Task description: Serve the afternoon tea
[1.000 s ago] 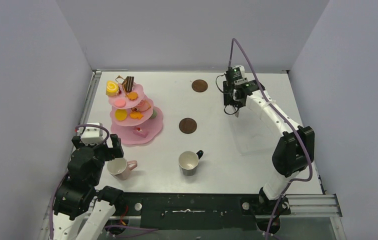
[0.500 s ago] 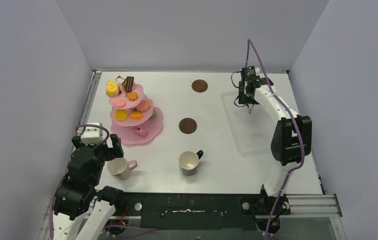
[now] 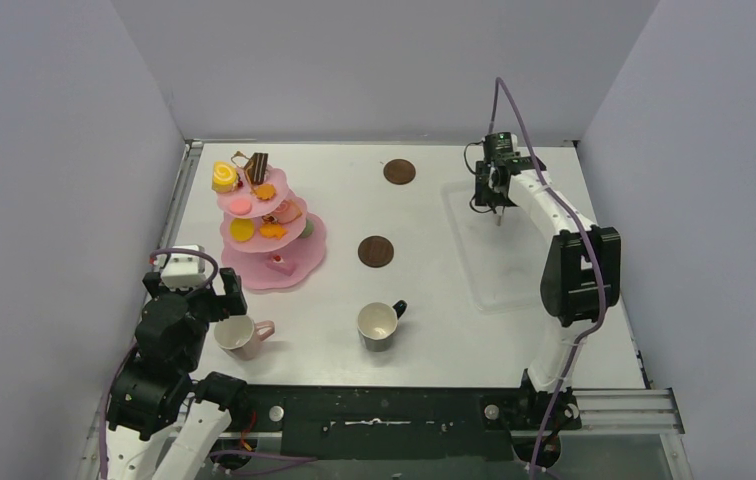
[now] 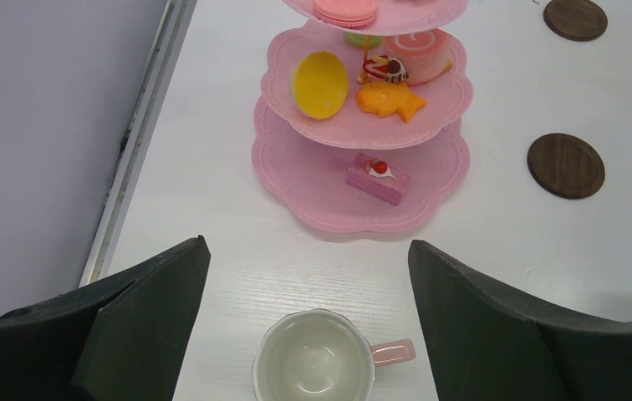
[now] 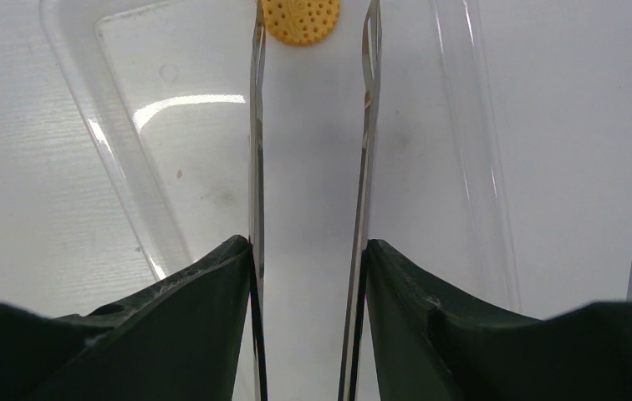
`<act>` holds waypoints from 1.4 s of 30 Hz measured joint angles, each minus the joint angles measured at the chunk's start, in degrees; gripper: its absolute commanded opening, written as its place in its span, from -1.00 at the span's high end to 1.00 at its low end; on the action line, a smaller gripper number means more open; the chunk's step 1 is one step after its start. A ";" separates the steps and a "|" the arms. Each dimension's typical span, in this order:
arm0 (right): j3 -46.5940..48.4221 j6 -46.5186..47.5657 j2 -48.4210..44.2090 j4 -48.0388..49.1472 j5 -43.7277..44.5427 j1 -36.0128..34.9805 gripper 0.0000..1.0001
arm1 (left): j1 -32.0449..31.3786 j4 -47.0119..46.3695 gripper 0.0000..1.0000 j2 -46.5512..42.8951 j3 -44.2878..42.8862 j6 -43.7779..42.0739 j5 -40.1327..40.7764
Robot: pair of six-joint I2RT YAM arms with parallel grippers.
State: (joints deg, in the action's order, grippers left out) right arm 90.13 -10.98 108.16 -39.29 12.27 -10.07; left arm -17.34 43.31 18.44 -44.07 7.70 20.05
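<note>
The biscuit (image 5: 300, 18), a yellow dotted round, lies inside the clear tray (image 3: 474, 262) near the table's far right corner. It sits between the tips of the tongs (image 5: 256, 150), closer to the left blade. Your right gripper (image 5: 308, 243) is pressed against the outsides of the two blades, so it is pinching the tongs, and the blades stand apart.

A second ago that arm hung further in over the table. It has since swung out over the tray's far end, and for the last half second it has barely shifted. I judge you are lined up to take the biscuit, and the squeeze is not yet made.

The pink stand (image 3: 304, 262) is well apart, toward the far left. Its upper tiers are crowded, while the bottom one carries a pink slice and a green sweet and has bare room. Two coasters (image 3: 375, 251) (image 3: 399, 171) lie between tray and stand, flat and bare, so they should not block a raised carry. The tray wall is the nearer obstacle, so lift clear of it.

The black mug (image 3: 380, 325) waits near the near edge. Your left gripper (image 4: 306, 244) is spread wide and holds nothing, and the pink mug (image 4: 317, 361) sits on the table beneath it.
</note>
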 measured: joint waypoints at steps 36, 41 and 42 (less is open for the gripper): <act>-1.33 -1.05 2.34 3.04 -7.80 3.72 -0.02 | 0.63 -0.11 -0.76 0.61 0.00 -0.02 -0.02; -1.66 -1.46 2.36 3.23 -8.44 3.72 0.04 | 0.63 -0.11 -0.76 0.59 0.00 -0.02 -0.02; -1.68 -1.51 2.36 3.26 -8.59 3.74 0.06 | 0.63 -0.11 -0.76 0.59 0.00 -0.02 -0.02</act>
State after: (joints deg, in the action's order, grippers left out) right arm 88.44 -12.49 110.52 -36.03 3.68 -6.33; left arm -16.71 43.20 19.03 -44.07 7.68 20.03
